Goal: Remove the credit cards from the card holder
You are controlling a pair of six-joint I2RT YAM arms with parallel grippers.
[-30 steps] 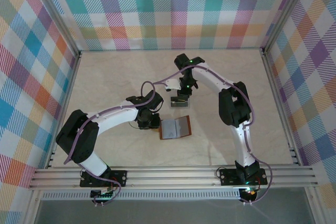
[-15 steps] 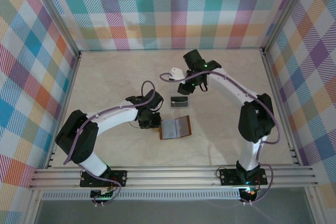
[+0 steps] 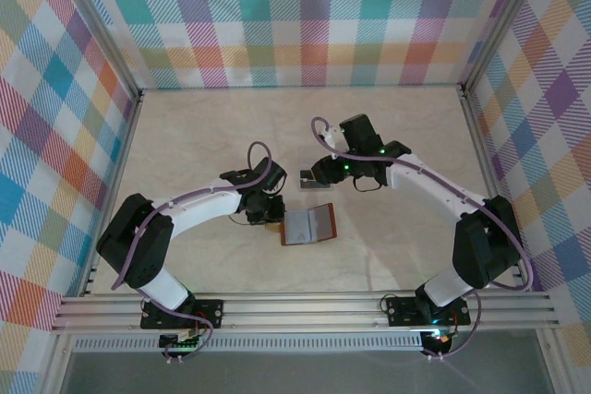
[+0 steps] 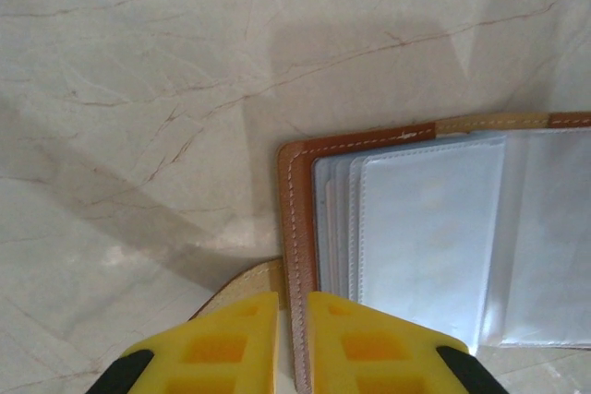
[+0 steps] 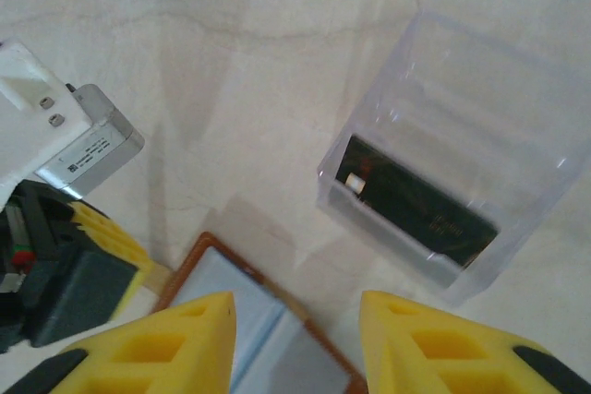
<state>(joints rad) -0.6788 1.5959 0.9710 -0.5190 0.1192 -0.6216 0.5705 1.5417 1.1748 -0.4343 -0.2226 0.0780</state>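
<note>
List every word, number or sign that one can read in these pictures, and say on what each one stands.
No text here can be quoted.
Dark credit card inside the clear box: small pale marks, too blurred to read.
Grey module at the left edge of the right wrist view: a small label, its print too small to read.
Card holder: no print visible on the leather or the pockets.

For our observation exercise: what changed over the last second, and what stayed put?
The right gripper drew back from the clear box, then returned beside it, open, its elbow swung out right. Unchanged: left gripper slightly open over the open card holder, dark card in the box.
</note>
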